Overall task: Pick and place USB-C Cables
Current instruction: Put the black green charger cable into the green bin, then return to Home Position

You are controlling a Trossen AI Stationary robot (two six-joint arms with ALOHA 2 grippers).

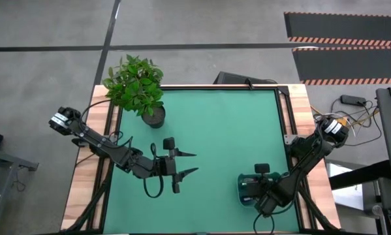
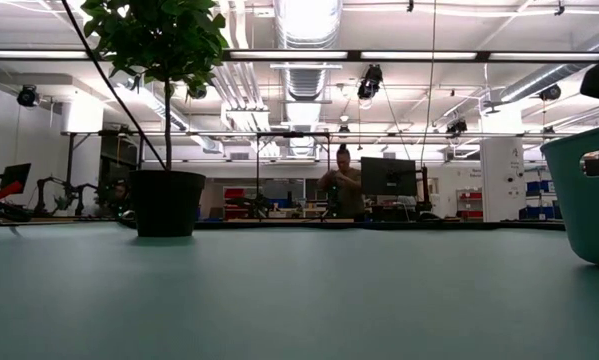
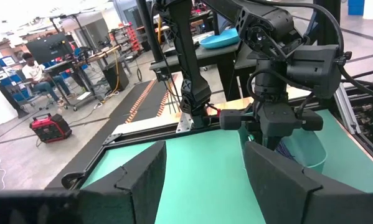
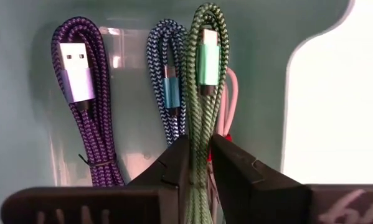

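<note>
1. While the right gripper point(image 4: 198, 163) hangs inside a teal bin point(image 1: 247, 190), its fingers are around the green cable point(image 4: 204, 93), not yet closed on it.
2. Purple cable point(image 4: 86, 99), blue cable point(image 4: 167, 81) and a pink-red cable point(image 4: 228, 106) lie inside.
3. Left gripper point(image 1: 187, 164) hovers mid-worktop, fingers apart.

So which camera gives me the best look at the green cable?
The right wrist view: the green cable fills the frame, running between the right gripper's fingers inside the teal bin. The high, low and left wrist views show only the bin, not the cable.
</note>
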